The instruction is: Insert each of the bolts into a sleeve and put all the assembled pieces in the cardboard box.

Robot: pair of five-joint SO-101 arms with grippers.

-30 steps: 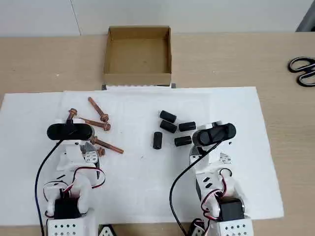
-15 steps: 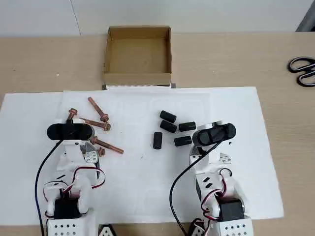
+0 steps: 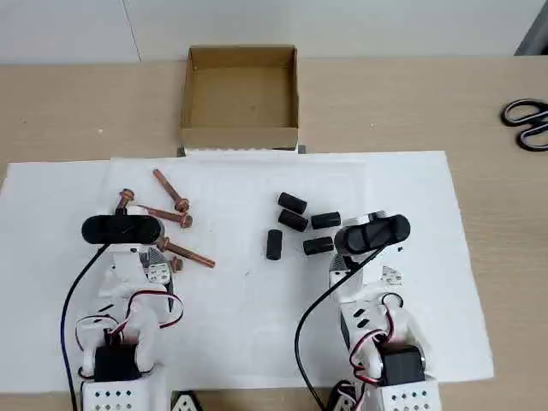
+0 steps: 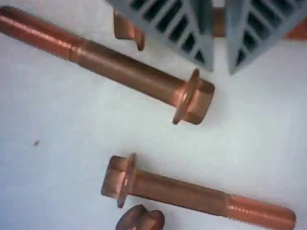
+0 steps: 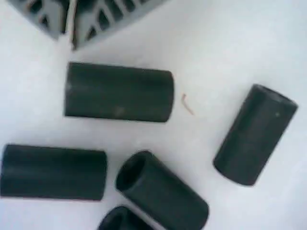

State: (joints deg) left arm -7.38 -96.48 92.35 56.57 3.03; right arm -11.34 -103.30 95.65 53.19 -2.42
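Observation:
Several copper bolts lie scattered on the left of the white sheet. Several black sleeves lie in a loose group near the middle. The cardboard box stands beyond the sheet with nothing in it. My left gripper hangs just above the bolts, its fingers all but together and holding nothing. One bolt lies right by the tips, a second bolt beyond it. My right gripper is shut and holds nothing, close over one sleeve. Other sleeves lie around it.
A pair of scissors lies on the bare wooden table at the far right. The white sheet covers the work area in front of both arm bases. A small brown sliver lies on the sheet beside one sleeve.

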